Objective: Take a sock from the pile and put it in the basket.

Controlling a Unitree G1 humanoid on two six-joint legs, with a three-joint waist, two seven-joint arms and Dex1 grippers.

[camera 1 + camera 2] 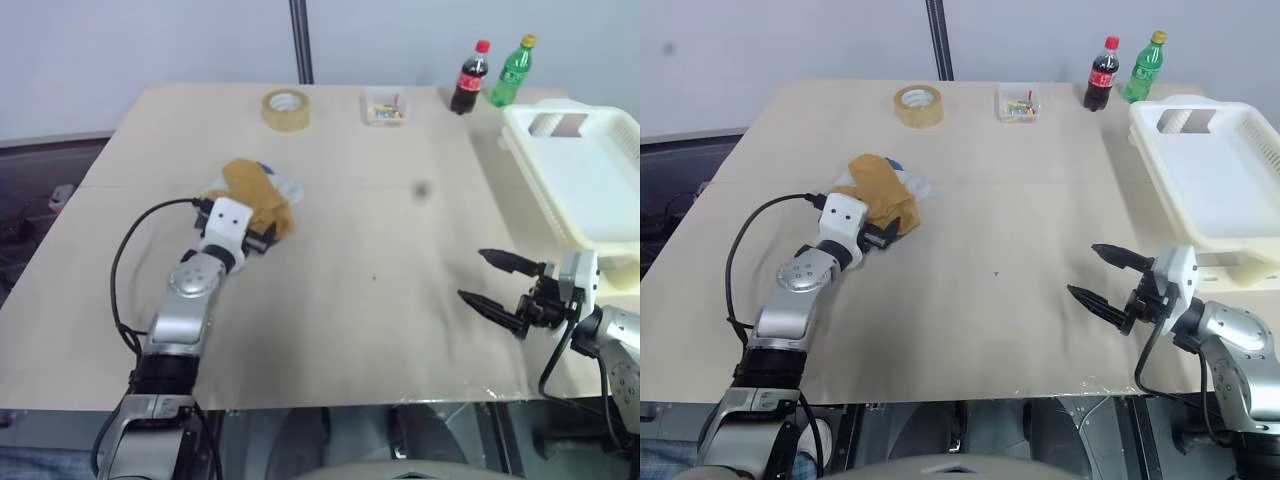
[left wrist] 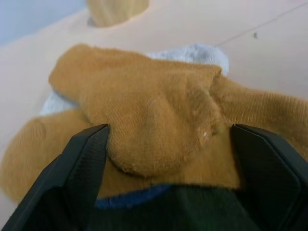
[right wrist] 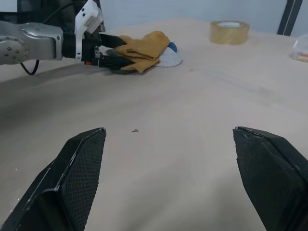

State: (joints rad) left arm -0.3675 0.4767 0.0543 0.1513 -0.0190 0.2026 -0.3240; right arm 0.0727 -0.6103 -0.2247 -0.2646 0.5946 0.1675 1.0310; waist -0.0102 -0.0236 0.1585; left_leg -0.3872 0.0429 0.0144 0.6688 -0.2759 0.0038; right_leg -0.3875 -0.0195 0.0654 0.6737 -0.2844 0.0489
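The pile (image 1: 255, 192) lies at the table's left middle, with a mustard-yellow sock (image 2: 144, 120) on top and white, blue and dark socks under it. My left gripper (image 1: 262, 238) has reached into the pile's near edge. It is open, and its two black fingers (image 2: 82, 163) stand on either side of the mustard sock's folded part without clamping it. The basket (image 1: 590, 215), cream-white with slotted sides, sits at the table's right edge. My right gripper (image 1: 472, 275) hovers open and holds nothing, just in front of the basket's near corner.
A roll of tan tape (image 1: 286, 109), a small clear box of coloured bits (image 1: 385, 107), a cola bottle (image 1: 470, 78) and a green bottle (image 1: 513, 70) stand along the far edge. Bare tabletop (image 1: 380, 250) stretches between the pile and the basket.
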